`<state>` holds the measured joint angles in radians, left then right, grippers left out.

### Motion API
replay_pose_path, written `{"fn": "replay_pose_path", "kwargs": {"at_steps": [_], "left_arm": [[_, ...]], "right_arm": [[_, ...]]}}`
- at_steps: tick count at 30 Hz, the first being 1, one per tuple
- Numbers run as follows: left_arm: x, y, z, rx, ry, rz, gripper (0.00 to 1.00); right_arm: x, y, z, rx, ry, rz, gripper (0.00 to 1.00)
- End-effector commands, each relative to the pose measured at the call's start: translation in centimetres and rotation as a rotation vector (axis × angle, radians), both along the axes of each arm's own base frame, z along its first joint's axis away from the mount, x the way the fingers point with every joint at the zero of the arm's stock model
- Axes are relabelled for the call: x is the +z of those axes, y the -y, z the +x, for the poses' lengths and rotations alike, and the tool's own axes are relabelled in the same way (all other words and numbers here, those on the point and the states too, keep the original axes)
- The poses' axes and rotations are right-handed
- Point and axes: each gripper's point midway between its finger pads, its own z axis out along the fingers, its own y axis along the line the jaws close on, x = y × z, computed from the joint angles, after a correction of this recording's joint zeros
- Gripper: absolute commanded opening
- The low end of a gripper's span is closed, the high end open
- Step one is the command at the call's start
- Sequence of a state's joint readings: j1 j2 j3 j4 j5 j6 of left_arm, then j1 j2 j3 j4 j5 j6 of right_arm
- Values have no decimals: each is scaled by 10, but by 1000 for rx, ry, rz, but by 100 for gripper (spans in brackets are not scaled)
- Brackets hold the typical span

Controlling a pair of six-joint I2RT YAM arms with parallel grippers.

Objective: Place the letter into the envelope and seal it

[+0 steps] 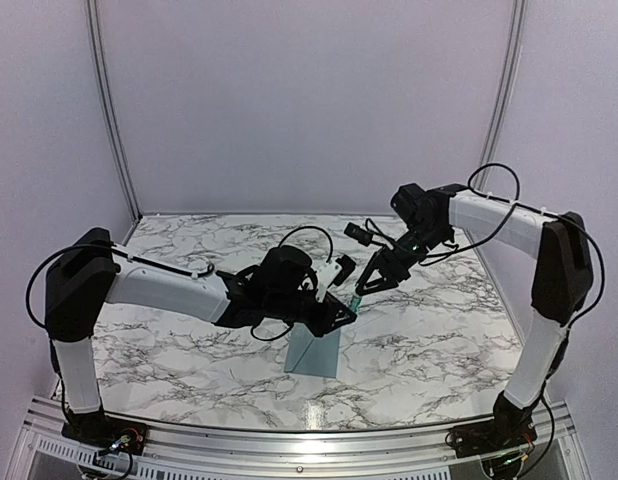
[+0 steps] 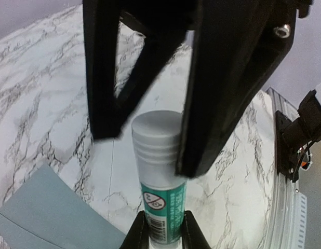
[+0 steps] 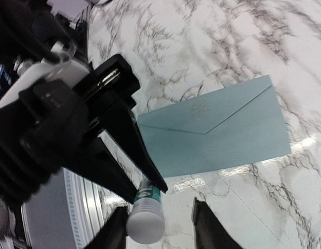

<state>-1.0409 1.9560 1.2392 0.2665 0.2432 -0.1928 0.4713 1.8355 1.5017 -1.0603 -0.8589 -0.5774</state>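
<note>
glue tube (image 2: 160, 181) end-to-end between both claws | left claw (image 2: 150, 140) clamped on body | right claw (image 3: 156, 220) open around cap | envelope (image 1: 316, 352) flat on surface (image 1: 439, 340) mid-near edge, directly below, left arm nearer

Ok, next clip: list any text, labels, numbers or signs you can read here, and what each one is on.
No word or number can be read.
Glue tube, green label: a round crossed-out sign in white; the print beside and below it is too blurred to read.
Envelope, flap: a faint mark near its middle, too small to read.
Nothing legible shows on the left gripper, the right gripper or the table.
</note>
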Motion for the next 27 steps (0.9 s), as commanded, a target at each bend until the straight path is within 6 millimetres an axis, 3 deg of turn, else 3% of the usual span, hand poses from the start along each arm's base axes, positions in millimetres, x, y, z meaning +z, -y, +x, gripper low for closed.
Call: {"fn": "replay_pose_path", "kwargs": {"at_steps": [1, 2, 3, 4, 9, 11, 13, 15, 19, 21, 27], "left_arm": [[62, 4, -1, -17, 87, -196, 0], [59, 2, -3, -26, 79, -193, 0], [59, 1, -5, -32, 77, -193, 0], [60, 0, -7, -40, 75, -196, 0], [75, 2, -17, -102, 82, -229, 0], [83, 4, -22, -135, 77, -249, 0], [90, 7, -27, -162, 67, -270, 0], [96, 8, -29, -172, 62, -290, 0], [106, 7, -32, -181, 59, -325, 0], [109, 7, -32, -178, 62, -337, 0], [118, 8, -30, -170, 70, -370, 0]], "right_arm": [[85, 24, 21, -55, 237, 85, 56], [98, 27, 22, -63, 283, 92, 68], [109, 30, 22, -68, 327, 97, 93], [120, 32, 23, -74, 373, 101, 98], [157, 44, 41, -202, 584, 122, 99], [162, 45, 43, -234, 580, 196, 98], [152, 39, 26, -154, 510, 273, 99], [148, 30, 11, -59, 434, 336, 93], [143, 19, -6, 50, 318, 426, 67], [140, 15, -10, 64, 267, 463, 59], [128, 2, -22, 102, 206, 489, 53]]}}
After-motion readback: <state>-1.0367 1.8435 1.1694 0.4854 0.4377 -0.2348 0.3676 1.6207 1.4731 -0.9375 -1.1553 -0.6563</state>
